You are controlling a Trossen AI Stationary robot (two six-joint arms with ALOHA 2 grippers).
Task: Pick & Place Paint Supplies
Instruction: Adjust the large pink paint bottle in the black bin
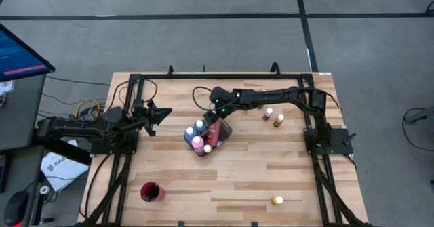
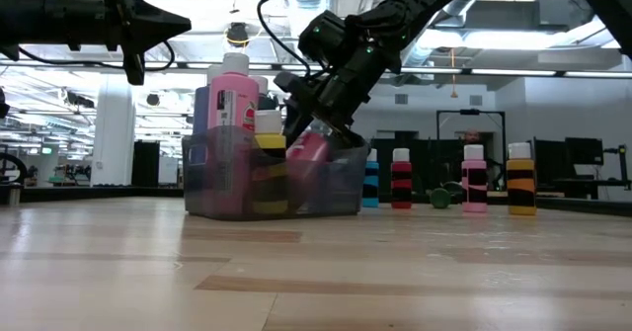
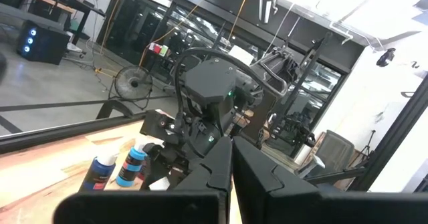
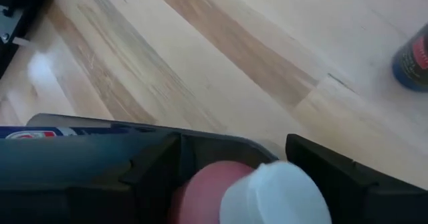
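From above, our right gripper (image 1: pixel 215 120) hangs over the clear plastic bin (image 1: pixel 224 137); the left gripper (image 1: pixel 161 112) waits aside, fingers pressed together. At table height, a pink paint bottle (image 2: pixel 308 151) leans inside the bin. From the wrist, our fingers are spread around its pale cap (image 4: pixel 273 194): we should lift straight clear.

Several paint bottles (image 1: pixel 198 143) stand upright in a clear bin: pink, blue, yellow. A pink bottle (image 4: pixel 227 194) with a white cap leans tilted inside. Several bottles (image 1: pixel 273 116) stand nearby; a yellow one (image 1: pixel 277 200) stands well apart.
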